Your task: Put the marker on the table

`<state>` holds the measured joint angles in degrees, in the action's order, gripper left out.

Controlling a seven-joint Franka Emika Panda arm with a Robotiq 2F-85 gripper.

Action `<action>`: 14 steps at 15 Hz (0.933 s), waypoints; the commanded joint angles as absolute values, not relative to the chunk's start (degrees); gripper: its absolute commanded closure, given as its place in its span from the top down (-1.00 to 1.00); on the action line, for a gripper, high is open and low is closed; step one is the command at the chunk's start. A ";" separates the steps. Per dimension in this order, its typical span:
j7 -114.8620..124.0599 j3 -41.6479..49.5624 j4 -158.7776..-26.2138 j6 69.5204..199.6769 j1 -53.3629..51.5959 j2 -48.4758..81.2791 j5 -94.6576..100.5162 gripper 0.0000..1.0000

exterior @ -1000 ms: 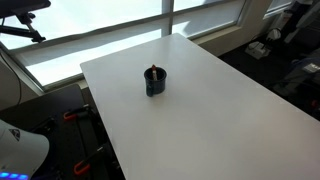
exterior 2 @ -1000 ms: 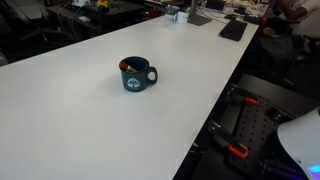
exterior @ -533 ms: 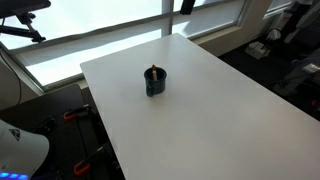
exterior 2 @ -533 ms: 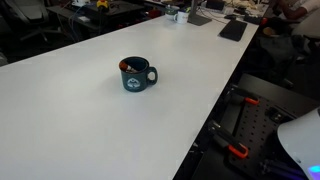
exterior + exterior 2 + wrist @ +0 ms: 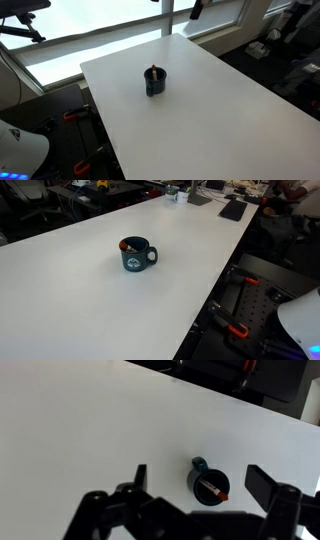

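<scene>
View looks down on the white tabletop [image 5: 80, 420]. A dark mug [image 5: 207, 499] stands upright on it, handle toward upper left. The marker [image 5: 213, 488] rests inside the mug, slanted across the opening, reddish end at lower right. The gripper [image 5: 199, 473] enters from the bottom edge. Its fingers [image 5: 262, 484] are spread wide, mug seen between them, nothing gripped.
</scene>
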<state>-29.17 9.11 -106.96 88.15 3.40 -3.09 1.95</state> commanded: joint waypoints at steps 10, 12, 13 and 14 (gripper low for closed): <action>-35.59 1.50 -99.35 86.85 0.66 4.44 3.46 1.00; -36.00 -0.02 -97.98 85.54 -0.03 6.07 3.76 1.00; -34.10 0.35 -100.95 88.07 0.76 4.07 2.92 1.00; -34.28 -0.23 -100.45 87.89 0.36 4.76 3.06 1.00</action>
